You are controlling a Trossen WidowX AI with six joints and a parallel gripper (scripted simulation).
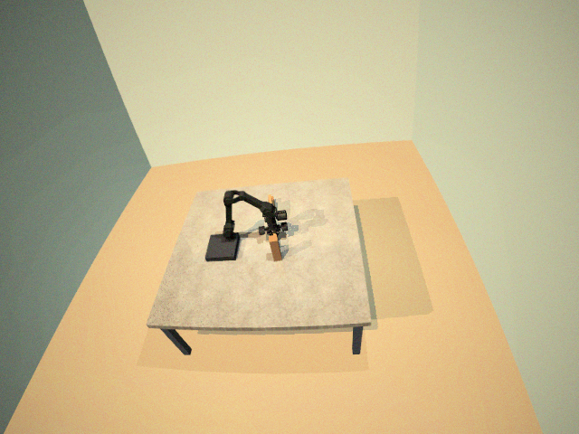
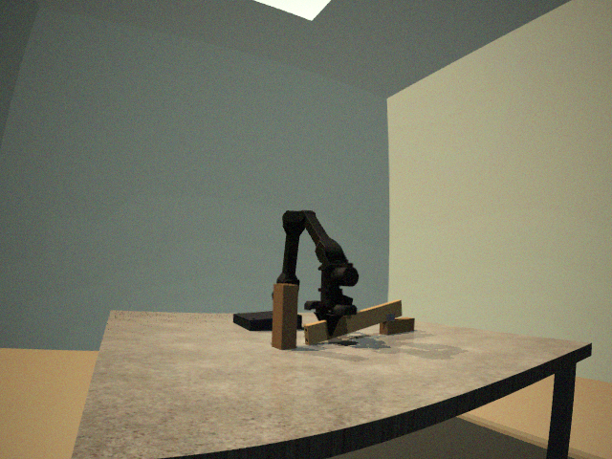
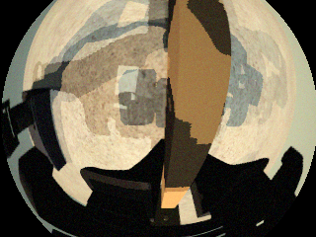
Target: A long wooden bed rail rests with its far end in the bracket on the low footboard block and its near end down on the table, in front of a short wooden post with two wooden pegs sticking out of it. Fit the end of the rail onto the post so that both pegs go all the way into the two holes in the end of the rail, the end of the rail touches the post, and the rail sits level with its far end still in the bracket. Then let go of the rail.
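Observation:
The long wooden rail (image 2: 370,314) (image 3: 199,94) slopes down from the low footboard block (image 2: 403,326) at its far end. Its near end is down at the table, a short gap from the post. In the wrist view one broad side of the rail shows. The upright wooden post (image 1: 276,248) (image 2: 285,316) stands in front of that end; its pegs cannot be seen. My gripper (image 1: 273,231) (image 2: 337,331) (image 3: 173,142) points down over the near part of the rail, with its fingers shut on the rail's two sides. The far bracket's inside is too small to judge.
The black base plate (image 1: 223,247) (image 2: 254,320) of the arm lies on the table (image 1: 261,294) (image 2: 197,390), left of the post in the top view. The arm arches from it to the rail. The post stands close to the gripper.

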